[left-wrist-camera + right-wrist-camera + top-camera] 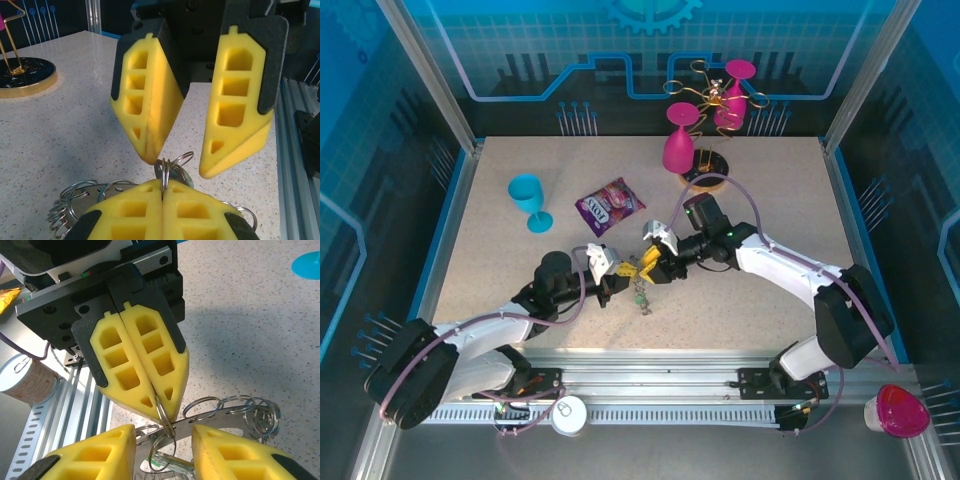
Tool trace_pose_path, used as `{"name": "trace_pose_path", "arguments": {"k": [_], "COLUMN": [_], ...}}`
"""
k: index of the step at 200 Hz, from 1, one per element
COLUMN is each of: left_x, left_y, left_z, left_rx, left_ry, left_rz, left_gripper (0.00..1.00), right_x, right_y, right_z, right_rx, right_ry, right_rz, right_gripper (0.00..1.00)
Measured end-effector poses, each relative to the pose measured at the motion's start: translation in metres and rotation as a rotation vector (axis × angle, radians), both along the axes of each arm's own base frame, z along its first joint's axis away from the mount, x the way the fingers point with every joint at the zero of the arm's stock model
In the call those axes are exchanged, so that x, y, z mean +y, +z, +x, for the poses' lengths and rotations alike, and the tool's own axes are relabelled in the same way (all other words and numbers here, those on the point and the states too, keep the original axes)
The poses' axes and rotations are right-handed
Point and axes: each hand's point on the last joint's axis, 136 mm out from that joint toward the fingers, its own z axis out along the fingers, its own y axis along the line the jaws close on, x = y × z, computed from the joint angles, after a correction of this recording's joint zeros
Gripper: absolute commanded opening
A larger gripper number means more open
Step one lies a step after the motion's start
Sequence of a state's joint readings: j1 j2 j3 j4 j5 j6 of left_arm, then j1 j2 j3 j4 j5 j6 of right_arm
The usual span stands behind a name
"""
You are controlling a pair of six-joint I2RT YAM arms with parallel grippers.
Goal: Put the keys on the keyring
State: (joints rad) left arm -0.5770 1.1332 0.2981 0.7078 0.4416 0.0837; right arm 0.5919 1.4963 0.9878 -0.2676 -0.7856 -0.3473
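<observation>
Currently the left claw (pixel 620 271) is closed tight on one small wire loop at the rim of the keyring (pixel 235 410). The keyring is held up in the air above the middle of the counter (pixel 770 230), close to the snack packet (pixel 610 207). The right claw (pixel 162 440) faces it, partly wide, with one finger on each side of that loop. I cannot tell if they touch.

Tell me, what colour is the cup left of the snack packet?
Turquoise blue. The plastic goblet shows best in the top external view.
</observation>
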Motion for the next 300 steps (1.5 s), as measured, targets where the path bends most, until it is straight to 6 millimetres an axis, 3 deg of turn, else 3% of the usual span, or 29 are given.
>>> {"name": "trace_pose_path", "arguments": {"k": [52, 82, 115, 135, 162, 245, 281, 300], "left_x": [0.000, 0.000, 0.000, 0.001, 0.003, 0.005, 0.004, 0.004], "left_y": [0.000, 0.000, 0.000, -0.001, -0.008, -0.012, -0.013, -0.012], "left_z": [0.000, -0.001, 0.000, 0.001, 0.002, -0.002, -0.003, -0.003], "left_rx": [0.005, 0.010, 0.006, 0.009, 0.039, 0.075, 0.081, 0.077], "left_ry": [0.005, 0.006, 0.007, 0.014, 0.030, 0.010, 0.002, 0.002], "left_rz": [-0.020, -0.027, -0.032, -0.029, 0.009, 0.112, 0.115, 0.114], "left_gripper": [0.00, 0.00, 0.00, 0.23, 0.28, 0.14, 0.00, 0.00], "right_x": [0.003, 0.005, 0.006, 0.005, 0.004, 0.009, 0.009, 0.009], "right_y": [-0.006, -0.007, -0.007, -0.007, -0.013, -0.015, -0.015, -0.014], "right_z": [0.000, 0.003, 0.005, 0.005, 0.001, 0.002, 0.001, 0.001], "right_rx": [0.008, -0.003, -0.012, -0.015, -0.032, -0.231, -0.273, -0.271], "right_ry": [0.007, 0.008, 0.007, 0.008, 0.019, 0.063, 0.079, 0.079], "right_rz": [-0.005, 0.000, 0.006, 0.004, -0.047, -0.284, -0.328, -0.325], "right_gripper": [0.25, 0.03, 0.00, 0.00, 0.00, 0.00, 0.00, 0.03]}}
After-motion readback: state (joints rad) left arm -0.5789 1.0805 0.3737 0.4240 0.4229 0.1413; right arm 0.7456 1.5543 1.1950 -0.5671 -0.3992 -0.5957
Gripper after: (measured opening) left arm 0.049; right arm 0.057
